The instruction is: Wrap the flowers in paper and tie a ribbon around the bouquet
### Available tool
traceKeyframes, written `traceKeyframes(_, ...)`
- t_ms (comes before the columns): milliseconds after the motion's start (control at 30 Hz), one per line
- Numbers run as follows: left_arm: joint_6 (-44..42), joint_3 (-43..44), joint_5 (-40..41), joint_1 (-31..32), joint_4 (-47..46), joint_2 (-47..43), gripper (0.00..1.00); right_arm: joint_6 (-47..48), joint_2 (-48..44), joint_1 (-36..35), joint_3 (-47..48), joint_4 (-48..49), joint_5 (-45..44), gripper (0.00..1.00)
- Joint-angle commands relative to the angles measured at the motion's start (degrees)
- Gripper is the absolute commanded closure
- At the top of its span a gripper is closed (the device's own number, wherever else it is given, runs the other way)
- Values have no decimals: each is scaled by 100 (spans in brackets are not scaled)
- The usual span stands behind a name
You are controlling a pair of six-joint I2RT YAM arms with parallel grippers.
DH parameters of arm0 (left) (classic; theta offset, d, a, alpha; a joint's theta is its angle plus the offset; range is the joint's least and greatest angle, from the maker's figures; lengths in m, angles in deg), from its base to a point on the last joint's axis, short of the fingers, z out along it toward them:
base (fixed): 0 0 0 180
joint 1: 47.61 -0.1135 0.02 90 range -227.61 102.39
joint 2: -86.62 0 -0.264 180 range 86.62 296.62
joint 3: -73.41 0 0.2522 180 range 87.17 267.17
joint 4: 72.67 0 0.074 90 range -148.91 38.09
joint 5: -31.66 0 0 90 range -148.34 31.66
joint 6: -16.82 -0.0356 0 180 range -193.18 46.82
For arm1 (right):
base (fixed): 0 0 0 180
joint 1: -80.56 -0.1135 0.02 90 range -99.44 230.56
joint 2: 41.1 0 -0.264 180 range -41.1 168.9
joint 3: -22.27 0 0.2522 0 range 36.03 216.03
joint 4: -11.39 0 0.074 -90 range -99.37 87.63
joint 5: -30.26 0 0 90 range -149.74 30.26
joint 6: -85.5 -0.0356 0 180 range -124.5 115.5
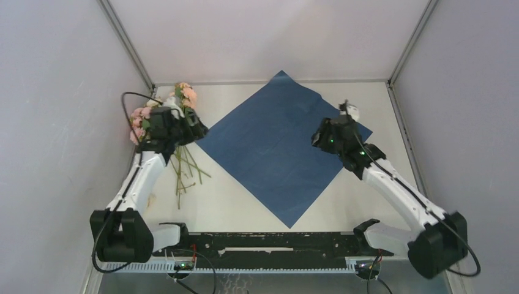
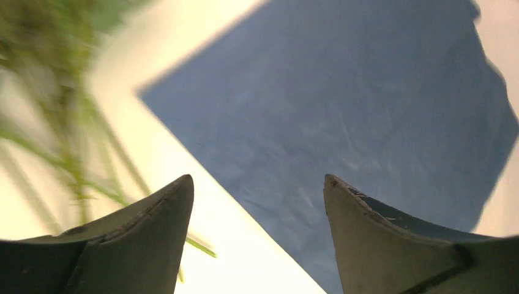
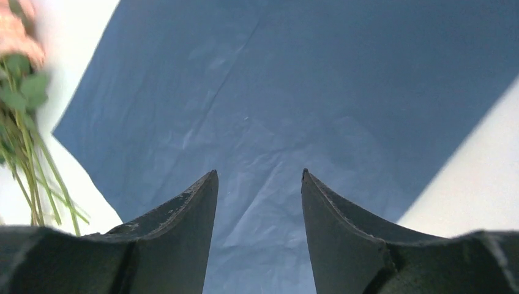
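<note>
L gripper [image 2: 257, 180] seen wide, empty; R gripper [image 3: 259, 173] parted, empty, paper [image 3: 275, 92] flat below it. Just left of L gripper, flowers [image 2: 61, 116] lie off paper. Risk: stems [image 3: 32, 177] scattered or paper dragged if pinched loosely.

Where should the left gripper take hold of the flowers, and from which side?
Grip the stems just below the leaves, where they run close together; nearer the robot they fan apart. The flowers lie flat beside the paper, so the open left gripper should probably come from above, jaws across the stems.
</note>
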Motion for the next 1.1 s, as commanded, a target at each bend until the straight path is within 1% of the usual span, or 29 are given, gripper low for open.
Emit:
traceKeyframes(0, -646, 486, 439, -1042, 1030, -248, 26, 668, 722, -401, 558, 633, 469, 39)
traceKeyframes(33, -872, 463, 616, -1170, 921, -219, 36, 733, 882, -423, 581, 757, 573, 39)
traceKeyframes(67, -1223, 459, 831, -1193, 791, -144, 48, 763, 1015, -430, 587, 877, 666, 39)
traceKeyframes(100, -1669, 509, 878, -1193, 756, 3, 58, 796, 1130, -417, 583, 943, 755, 39)
traceKeyframes(133, -1996, 592, 873, -1194, 801, 194, 63, 822, 1244, -402, 587, 1000, 811, 39)
traceKeyframes(200, -2524, 953, 822, -1188, 1189, 655, 64, 905, 1442, -385, 596, 1026, 858, 39)
traceKeyframes(267, -3025, 1311, 852, -1192, 1612, 1085, 60, 1012, 1555, -368, 593, 983, 860, 39)
traceKeyframes(300, -3212, 1420, 990, -1193, 1722, 1243, 58, 1052, 1603, -362, 596, 951, 853, 39)
traceKeyframes(400, -3664, 1512, 1481, -1196, 1656, 1563, 57, 1103, 1732, -342, 596, 819, 834, 39)
traceKeyframes(467, -3514, 1665, 1666, -1197, 1537, 1889, 60, 1168, 1837, -318, 594, 793, 817, 39)
traceKeyframes(567, -3137, 2052, 1400, -1214, 1635, 2369, 64, 1244, 1949, -291, 596, 837, 882, 40)
traceKeyframes(633, -2688, 2285, 1283, -1293, 1547, 2620, 66, 1289, 1973, -275, 593, 821, 884, 40)
traceKeyframes(733, -1895, 2578, 1344, -1516, 1363, 2935, 69, 1331, 1959, -248, 591, 731, 784, 40)
traceKeyframes(900, -1473, 2802, 1248, -1578, 1201, 3413, 60, 1410, 2004, -223, 597, 665, 633, 40)
traceKeyframes(1067, -1153, 3028, 1569, -1575, 1270, 3856, 60, 1397, 2011, -201, 590, 666, 633, 40)
